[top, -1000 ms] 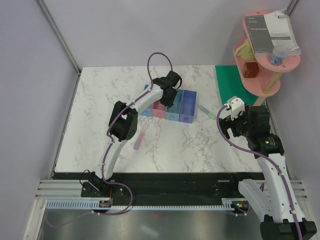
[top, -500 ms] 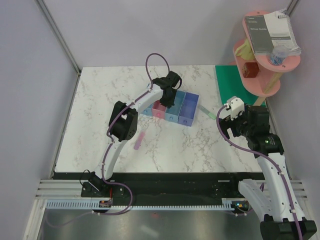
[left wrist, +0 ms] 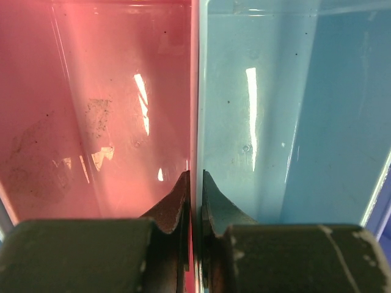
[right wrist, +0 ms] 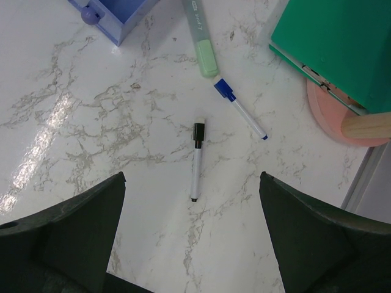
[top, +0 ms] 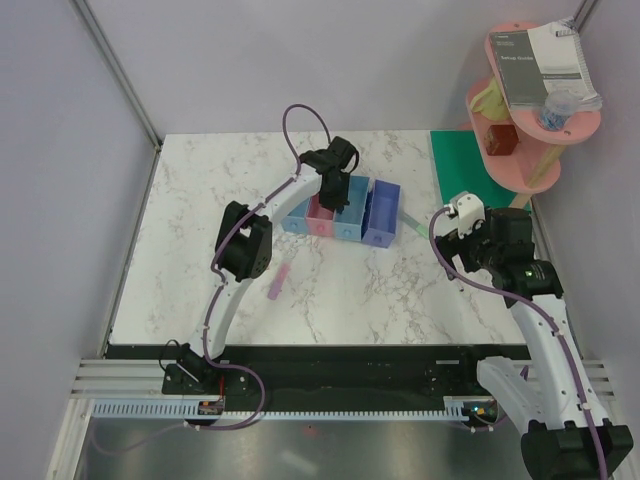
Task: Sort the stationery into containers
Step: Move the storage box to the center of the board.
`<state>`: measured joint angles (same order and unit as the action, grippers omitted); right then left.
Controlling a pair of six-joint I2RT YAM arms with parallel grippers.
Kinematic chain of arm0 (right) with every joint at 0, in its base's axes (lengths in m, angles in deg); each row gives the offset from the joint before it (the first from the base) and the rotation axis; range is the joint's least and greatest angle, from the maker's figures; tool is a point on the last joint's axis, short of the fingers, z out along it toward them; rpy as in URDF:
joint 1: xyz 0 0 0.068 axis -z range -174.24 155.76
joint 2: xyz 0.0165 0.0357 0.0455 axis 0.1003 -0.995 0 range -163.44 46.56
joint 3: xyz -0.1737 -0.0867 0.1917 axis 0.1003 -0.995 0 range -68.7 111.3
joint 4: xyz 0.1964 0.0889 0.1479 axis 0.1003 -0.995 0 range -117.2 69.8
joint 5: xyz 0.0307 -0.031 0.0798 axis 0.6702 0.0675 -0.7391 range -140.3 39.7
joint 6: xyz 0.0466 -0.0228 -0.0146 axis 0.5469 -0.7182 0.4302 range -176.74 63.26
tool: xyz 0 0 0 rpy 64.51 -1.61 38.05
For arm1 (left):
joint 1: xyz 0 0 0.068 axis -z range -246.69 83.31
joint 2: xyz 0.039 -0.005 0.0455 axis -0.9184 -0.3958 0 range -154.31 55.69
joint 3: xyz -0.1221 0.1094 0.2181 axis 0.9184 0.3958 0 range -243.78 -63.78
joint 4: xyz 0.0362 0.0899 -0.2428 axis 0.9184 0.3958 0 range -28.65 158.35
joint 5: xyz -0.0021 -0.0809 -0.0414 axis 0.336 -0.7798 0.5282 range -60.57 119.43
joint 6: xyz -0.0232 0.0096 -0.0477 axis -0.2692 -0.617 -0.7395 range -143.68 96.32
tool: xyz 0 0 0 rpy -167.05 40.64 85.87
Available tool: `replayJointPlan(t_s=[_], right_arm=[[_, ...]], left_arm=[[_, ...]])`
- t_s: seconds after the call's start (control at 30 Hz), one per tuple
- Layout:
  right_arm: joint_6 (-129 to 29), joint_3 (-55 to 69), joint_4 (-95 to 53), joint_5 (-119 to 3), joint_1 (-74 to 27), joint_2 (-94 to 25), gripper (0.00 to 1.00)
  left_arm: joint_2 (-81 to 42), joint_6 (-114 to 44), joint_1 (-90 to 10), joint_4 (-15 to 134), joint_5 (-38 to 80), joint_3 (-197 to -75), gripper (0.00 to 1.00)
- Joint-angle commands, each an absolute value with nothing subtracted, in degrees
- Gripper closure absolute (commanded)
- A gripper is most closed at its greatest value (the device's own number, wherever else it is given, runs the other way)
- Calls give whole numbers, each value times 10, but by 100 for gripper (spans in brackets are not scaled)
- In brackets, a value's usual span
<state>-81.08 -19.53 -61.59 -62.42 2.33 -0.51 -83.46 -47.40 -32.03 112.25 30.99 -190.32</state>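
The right hand [top: 446, 238] hangs with its fingers wide apart over the right part of the worktop [top: 200, 220], and a black-capped pen [right wrist: 196, 160] lies straight beneath the gap. The pen's long axis runs up the wrist view, cap end away from the hand, so the fingers would close across its thin barrel. This arm is by far the nearer one to it. A blue-capped pen [right wrist: 239, 108] lies just beyond, slanted, near the green mat [right wrist: 342, 43]. A pale green marker [right wrist: 201, 36] lies further on, beside the dark blue bin [right wrist: 116, 15]. Both pens are thin, white-barrelled and flat on the worktop, so a low pinch looks needed.

The left hand [left wrist: 194, 192] is clamped on the shared wall between the pink bin [left wrist: 91, 122] and the light blue bin [left wrist: 275, 122], in the row standing mid-worktop toward the far edge. What shows of both bins is empty. A pink marker [top: 277, 283] lies left of centre, nearer the left arm.
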Motion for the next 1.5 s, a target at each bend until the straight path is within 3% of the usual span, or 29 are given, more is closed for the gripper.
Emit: replayJointPlan(t_s=[0.0,0.57,1.3,1.47], right_arm=[[-817,-168,-614,-617,23,-23,2],[-816,-167,-613,-617,23,-48,2],[-817,-172,-613,-616,22,-54,2],[-814,-180,-611,-623,23,-51,2]], left_arm=[[-852,-564,-323,1141,266,-1925,98],[-887,-630,-345,1151,333,-1919,98],[-925,-630,-341,1139,271,-1950,97],[-915,-608,-341,1133,257,-1938,75]])
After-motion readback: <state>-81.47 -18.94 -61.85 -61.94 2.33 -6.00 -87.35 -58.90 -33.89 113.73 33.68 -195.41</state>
